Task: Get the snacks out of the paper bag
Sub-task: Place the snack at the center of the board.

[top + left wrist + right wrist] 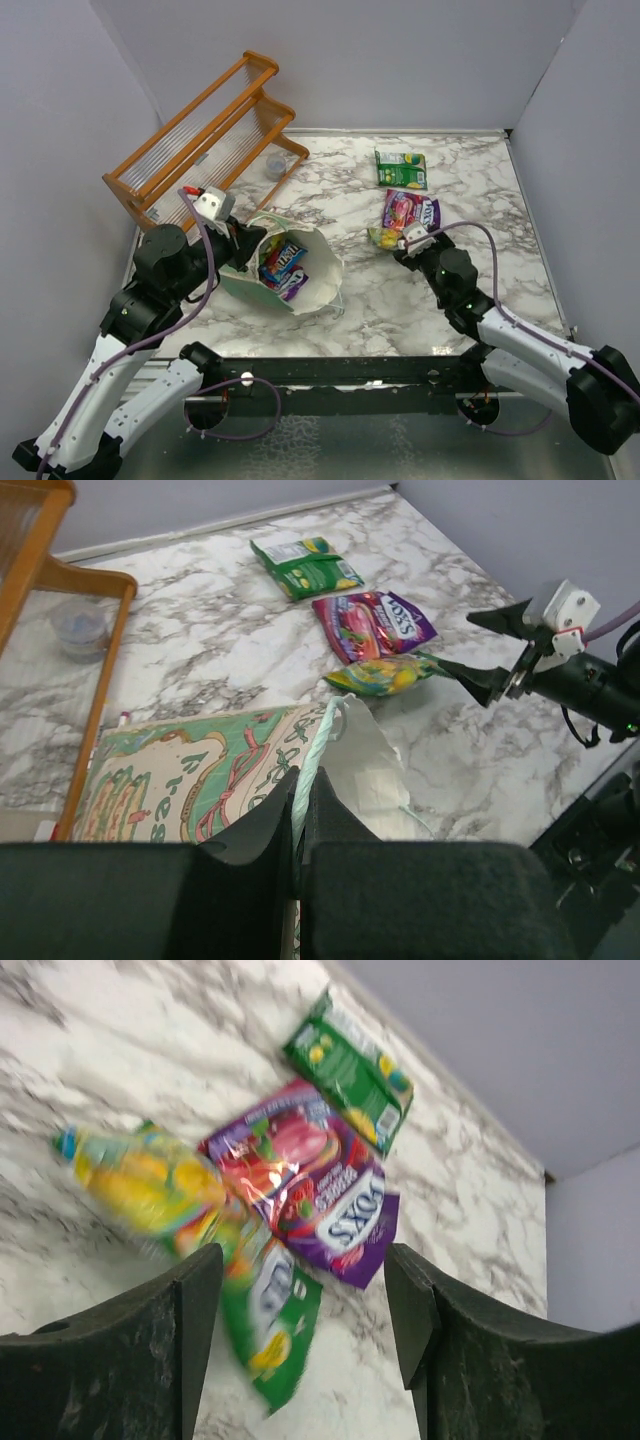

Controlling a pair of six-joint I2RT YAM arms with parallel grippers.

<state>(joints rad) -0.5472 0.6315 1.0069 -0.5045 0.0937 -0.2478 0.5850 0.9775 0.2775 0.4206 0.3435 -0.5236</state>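
The paper bag (318, 272) lies tipped on the marble, its cream mouth facing right, with several snacks (281, 266) inside. My left gripper (240, 250) is shut on the bag's rim (318, 755). Outside the bag lie a green packet (400, 168), a purple-pink packet (410, 210) and a yellow-green packet (383, 238). My right gripper (300, 1270) stands open just near of them. A blurred green packet (270, 1320) hangs or lies between its fingers, close to the left finger (195, 1300); no grip shows. From the left wrist, the right gripper (485, 650) points at the yellow-green packet (385, 675).
An orange wooden rack (205, 140) stands at the back left, with a small clear cup (275, 165) beside it. Grey walls close the table on three sides. A dark frame rail (340, 370) runs along the near edge.
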